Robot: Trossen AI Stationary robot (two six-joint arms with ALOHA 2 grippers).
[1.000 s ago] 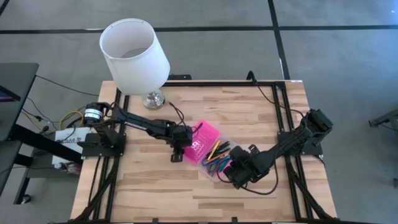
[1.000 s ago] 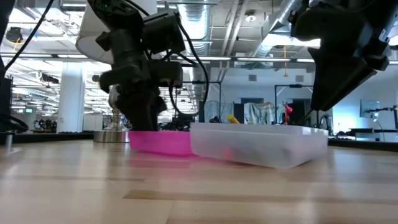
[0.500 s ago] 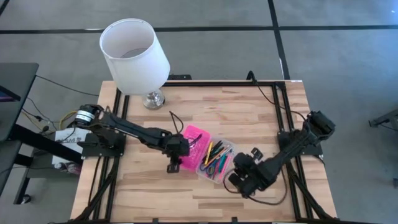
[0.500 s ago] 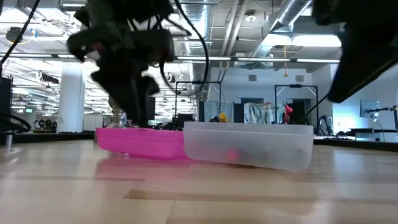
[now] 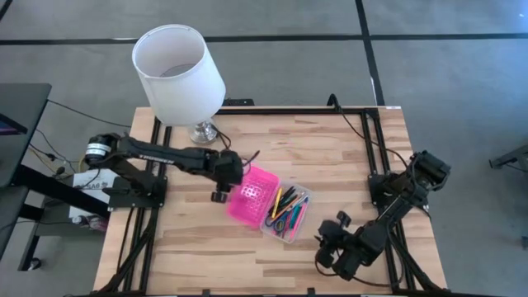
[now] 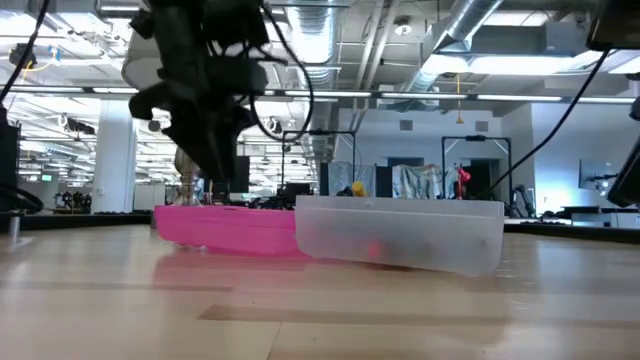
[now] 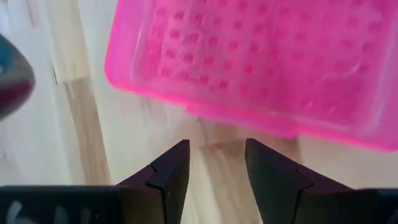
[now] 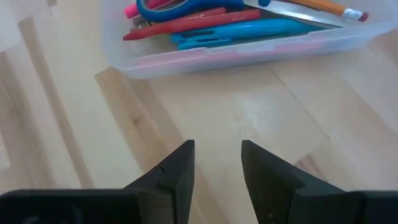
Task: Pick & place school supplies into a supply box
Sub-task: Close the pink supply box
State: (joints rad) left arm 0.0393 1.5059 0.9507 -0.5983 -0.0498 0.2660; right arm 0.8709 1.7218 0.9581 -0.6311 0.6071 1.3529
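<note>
The supply box lies opened flat on the table. Its pink lid [image 5: 251,195] is on the left and its clear base [image 5: 288,212] on the right, both seen side-on in the low view (lid [image 6: 225,228], base [image 6: 400,232]). The base holds the school supplies [image 5: 286,211]: pens, pencils, markers and blue-handled scissors [image 8: 168,6]. My left gripper [image 5: 220,195] is open, just left of the lid [image 7: 249,56], touching nothing. My right gripper [image 5: 331,238] is open, near and to the right of the base [image 8: 236,53], also touching nothing.
A white lampshade [image 5: 177,73] on a metal lamp foot [image 5: 203,130] stands at the far left corner. Bare wood [image 5: 214,256] lies along the near edge and bare wood [image 5: 330,144] at the far right. Black frame rails [image 5: 388,239] run down both sides.
My left gripper drew away from the box toward the table's left edge. The pink lid shifted slightly to the left. My right gripper pulled back from the base toward the near right corner. The base slid a little to the left.
</note>
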